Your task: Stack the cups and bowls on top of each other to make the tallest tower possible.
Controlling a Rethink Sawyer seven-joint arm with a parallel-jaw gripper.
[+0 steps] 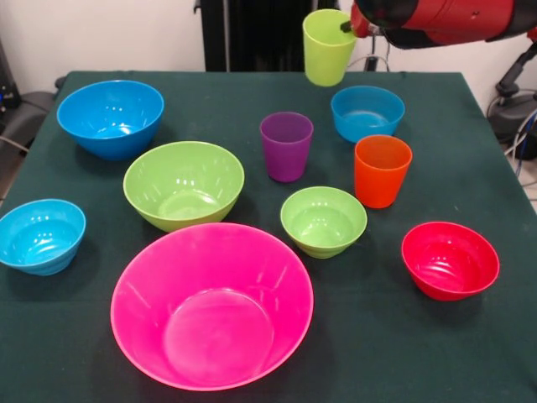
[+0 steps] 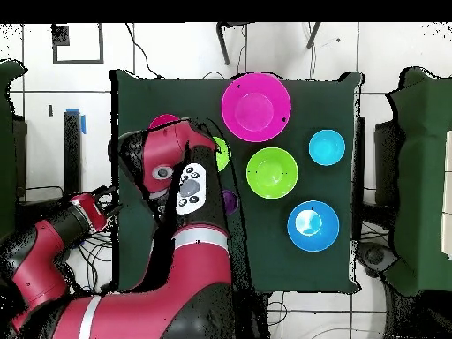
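Table (image 1: 470, 353), dark green cloth, carrying nine plastic pieces, none stacked on another.

1. Pink bowl (image 1: 212, 306): the largest, upright at the near edge, a little left of centre. No tower stands; this bowl is empty.
2. Large green bowl (image 1: 184, 184): just behind the pink bowl, close to it.
3. Large blue bowl (image 1: 111, 117): towards the far left corner.
4. Left light-blue bowl (image 1: 41, 236): small, at the left edge.
5. Small green bowl (image 1: 323, 221): centre, right of the large green bowl.
6. Red bowl (image 1: 450, 259): small, towards the right edge.
7. Far light-blue bowl (image 1: 367, 112): small, towards the far right, just behind the orange cup.
8. Purple cup (image 1: 286, 146): upright, mid-table.
9. Orange cup (image 1: 382, 170): upright, right of the purple cup and apart from it.
10. Lime cup (image 1: 328, 47): raised clear of the cloth above the far edge, roughly upright, held at its rim.

Gripper (image 1: 346, 26): at the end of the red arm (image 1: 436, 18) coming in from the upper right, fingers clamped on the lime cup's rim. From overhead the arm covers most of that side of the table, hiding the held cup.
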